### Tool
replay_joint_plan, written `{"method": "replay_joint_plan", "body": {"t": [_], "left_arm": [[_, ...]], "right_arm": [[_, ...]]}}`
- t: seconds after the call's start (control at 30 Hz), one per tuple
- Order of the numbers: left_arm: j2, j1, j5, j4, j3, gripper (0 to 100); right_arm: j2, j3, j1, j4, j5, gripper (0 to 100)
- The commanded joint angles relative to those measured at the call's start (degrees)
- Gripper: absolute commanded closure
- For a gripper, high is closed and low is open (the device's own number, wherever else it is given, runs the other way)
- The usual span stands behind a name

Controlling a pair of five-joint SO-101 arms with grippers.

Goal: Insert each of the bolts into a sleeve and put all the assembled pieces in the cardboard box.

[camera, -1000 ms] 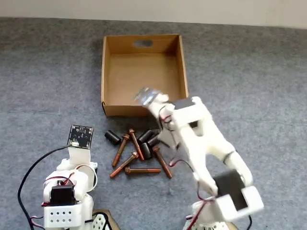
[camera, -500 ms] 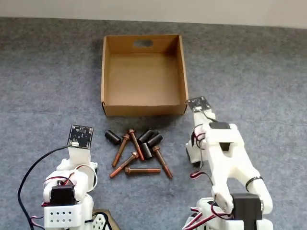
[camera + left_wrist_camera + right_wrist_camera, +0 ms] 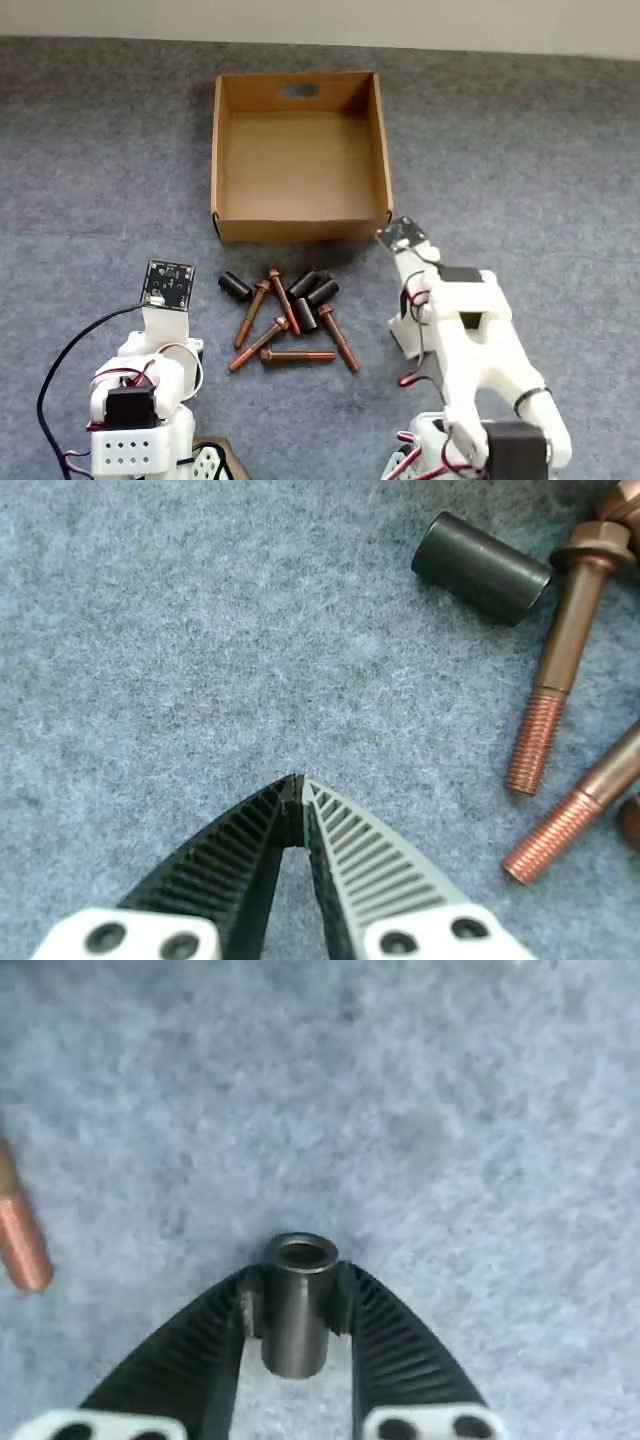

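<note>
High view: bolts [image 3: 285,330] and loose sleeves [image 3: 310,295] heaped lower centre, just below cardboard box [image 3: 216,150] | right gripper [image 3: 295,1285] pinches one dark sleeve [image 3: 297,1310], right of heap | left gripper [image 3: 298,785] tips closed together, left of heap | grey carpet [image 3: 520,150]

Grey carpeted tabletop [image 3: 520,150], pale strip of wall [image 3: 400,20] along its far edge

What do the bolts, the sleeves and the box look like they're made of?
The bolts look like copper-coloured plated steel: reddish sheen, cut threads. The sleeve seems dark, dull metal, smooth and thick-walled. The cardboard box is matte brown board.
</note>
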Motion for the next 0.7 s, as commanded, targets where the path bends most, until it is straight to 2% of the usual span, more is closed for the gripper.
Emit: {"method": "replay_joint_plan", "body": {"t": [0.0, 0.1, 0.23, 0.4, 0.53, 0.67], "left_arm": [[-0.6, -0.3, -0.4, 0.4, 0.9, 99], [-0.6, -0.3, -0.4, 0.4, 0.9, 99], [-0.6, -0.3, -0.4, 0.4, 0.9, 99], [-0.6, -0.3, -0.4, 0.4, 0.9, 99], [-0.6, -0.3, -0.4, 0.4, 0.9, 99], [-0.6, -0.1, -0.3, 0.4, 0.9, 99]], "right_arm": [[-4.5, 2.2, 0.7, 0.4, 2.8, 90.8], [-7.6, 4.8, 0.7, 0.5, 3.3, 99.2], [-16.0, 5.0, 0.9, 2.2, 1.9, 99.4], [-37.7, -0.6, 0.4, 9.5, -9.1, 99.2], [-52.1, 1.2, -3.7, 8.8, -14.4, 99.2], [-57.5, 6.7, -6.8, 5.1, -18.9, 99.2]]}}
